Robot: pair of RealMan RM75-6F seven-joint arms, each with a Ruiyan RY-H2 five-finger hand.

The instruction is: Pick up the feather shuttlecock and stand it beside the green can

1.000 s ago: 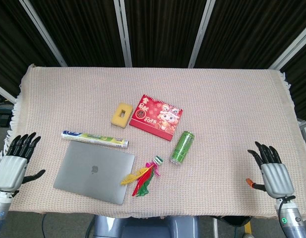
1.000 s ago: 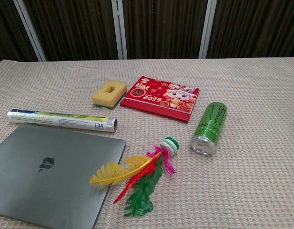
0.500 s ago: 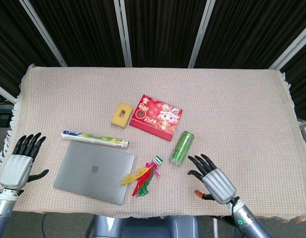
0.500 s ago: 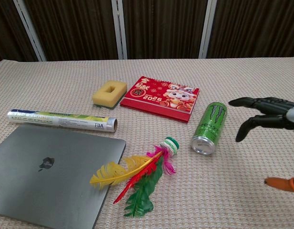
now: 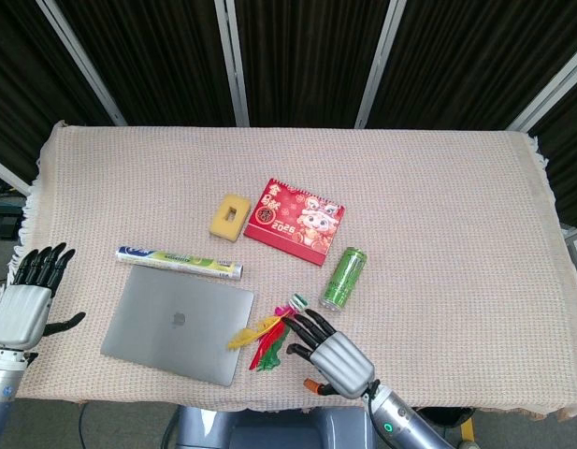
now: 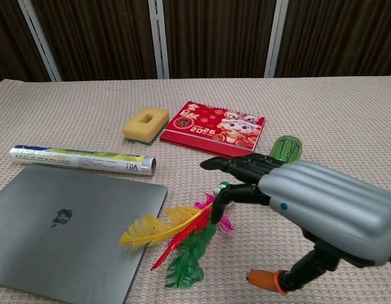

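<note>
Right hand (image 5: 330, 351) moved left over shuttlecock (image 5: 269, 335), fingers spread, empty; green can (image 5: 343, 279) beside, laptop (image 5: 179, 323) adjacent.

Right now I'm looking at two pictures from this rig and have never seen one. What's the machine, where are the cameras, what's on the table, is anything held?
It is a two-armed robot with humanlike hands, steered remotely. One picture looks down from its head, the other looks forward from its chest. On the woven beige tablecloth lie a grey closed laptop, a foil-wrap roll, a yellow sponge block, a red desk calendar, a green drink can on its side, and a colourful feather shuttlecock, also lying down. The right hand hovers open above the shuttlecock, not gripping it. The left hand waits open at the table's edge. Nothing is held.
</note>
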